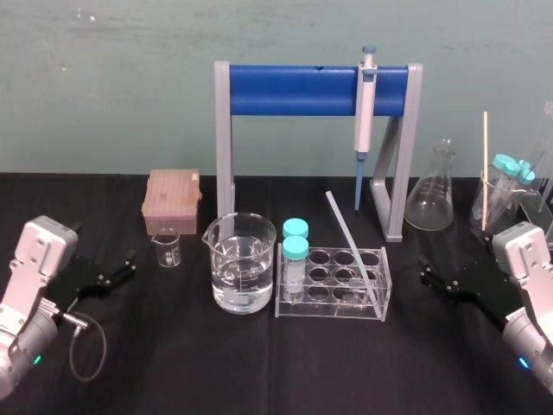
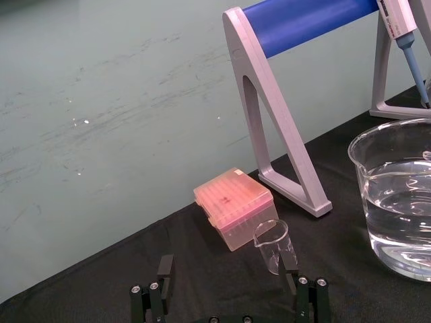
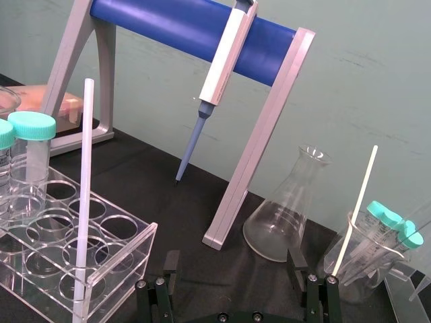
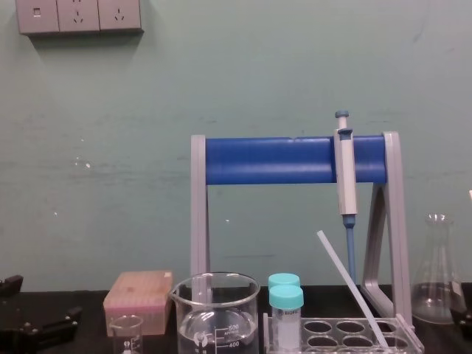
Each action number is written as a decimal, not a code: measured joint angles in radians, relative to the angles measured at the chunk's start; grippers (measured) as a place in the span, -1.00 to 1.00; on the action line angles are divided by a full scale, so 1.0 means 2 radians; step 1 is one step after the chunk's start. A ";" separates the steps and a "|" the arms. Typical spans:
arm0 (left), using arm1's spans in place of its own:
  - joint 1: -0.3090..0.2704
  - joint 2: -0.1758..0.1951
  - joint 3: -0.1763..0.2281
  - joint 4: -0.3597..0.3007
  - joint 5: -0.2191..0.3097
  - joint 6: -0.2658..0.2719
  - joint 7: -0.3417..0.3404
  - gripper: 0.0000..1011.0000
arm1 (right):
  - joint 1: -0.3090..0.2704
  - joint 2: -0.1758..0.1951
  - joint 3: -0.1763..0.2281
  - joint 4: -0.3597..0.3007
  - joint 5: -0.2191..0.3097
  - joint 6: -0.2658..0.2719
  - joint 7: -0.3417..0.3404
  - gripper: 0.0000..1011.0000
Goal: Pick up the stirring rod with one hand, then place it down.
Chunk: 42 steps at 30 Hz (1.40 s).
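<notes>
Stirring rod [image 1: 352, 249] leans upper-left in test-tube rack [image 1: 328, 313], centre frame; my right gripper [image 1: 429, 272], mid-right, is nearer, left gripper [image 1: 128, 264] parked; both wide.

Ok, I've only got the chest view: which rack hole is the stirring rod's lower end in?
Observer: The stirring rod stands in the front right corner hole of the clear rack. Its top leans back towards the blue stand.
Operator: Which tool is nearer it?
Observer: The right tool, fingers open, just to the right of the rack. The left tool is also open, out past the small beaker.
Operator: Anything I could mistake for the rod?
Observer: Yes, a thin pale stick stands upright in a beaker to the right of the flask.
</notes>
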 joint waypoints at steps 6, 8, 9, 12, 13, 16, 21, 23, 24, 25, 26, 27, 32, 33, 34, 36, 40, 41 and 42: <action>0.000 0.000 0.000 0.000 0.000 0.000 0.000 0.98 | 0.000 0.000 0.000 0.000 0.000 0.000 0.000 0.98; 0.000 0.000 0.000 0.000 0.000 0.000 0.000 0.98 | 0.000 0.000 0.000 0.000 0.000 0.000 0.000 0.98; 0.000 0.000 0.000 0.000 0.000 0.000 0.000 0.98 | 0.000 0.000 0.000 0.000 0.000 0.000 0.000 0.98; 0.000 0.000 0.000 0.000 0.000 0.000 0.000 0.98 | 0.000 0.000 0.000 0.000 0.000 0.000 0.000 0.98; 0.000 0.000 0.000 0.000 0.000 0.000 0.000 0.98 | 0.000 0.000 0.000 0.000 0.000 0.000 0.000 0.98; 0.000 0.000 0.000 0.000 0.000 0.000 0.000 0.98 | 0.000 0.000 0.000 0.000 0.000 0.000 0.000 0.98; 0.000 0.000 0.000 0.000 0.000 0.000 0.000 0.98 | 0.000 0.000 0.000 0.000 0.000 0.000 0.000 0.98; 0.000 0.000 0.000 0.000 0.000 0.000 0.000 0.98 | 0.000 0.000 0.000 0.000 0.000 0.000 0.000 0.98; 0.000 0.000 0.000 0.000 0.000 0.000 0.000 0.98 | 0.000 0.000 0.000 0.000 0.000 0.000 0.000 0.98; 0.000 0.000 0.000 0.000 0.000 0.000 0.000 0.98 | 0.000 0.000 0.000 0.000 0.000 0.000 0.000 0.98; 0.000 0.000 0.000 0.000 0.000 0.000 0.000 0.98 | 0.000 0.000 0.000 0.000 0.000 0.000 0.000 0.98; 0.000 0.000 0.000 0.000 0.000 0.000 0.000 0.98 | 0.000 0.000 0.000 0.000 0.000 0.000 0.000 0.98; 0.000 0.000 0.000 0.000 0.000 0.000 0.000 0.98 | 0.000 0.000 0.000 0.000 0.000 0.000 0.000 0.98; 0.000 0.000 0.000 0.000 0.000 0.000 0.000 0.98 | 0.000 0.000 0.000 0.000 0.000 0.000 0.000 0.98; 0.000 0.000 0.000 0.000 0.000 0.000 0.000 0.98 | 0.000 0.000 0.000 0.000 0.000 0.000 0.000 0.98; 0.000 0.000 0.000 0.000 0.000 0.000 0.000 0.98 | 0.000 0.000 0.000 0.000 0.000 0.000 0.000 0.98; 0.000 0.000 0.000 0.000 0.000 0.000 0.000 0.98 | 0.000 0.000 0.000 0.000 0.000 0.000 0.000 0.98; 0.000 0.000 0.000 0.000 0.000 0.000 0.000 0.98 | 0.000 0.000 0.000 0.000 0.000 0.000 0.000 0.98; 0.000 0.000 0.000 0.000 0.000 0.000 0.000 0.98 | 0.000 0.000 0.000 0.000 0.000 0.000 0.000 0.98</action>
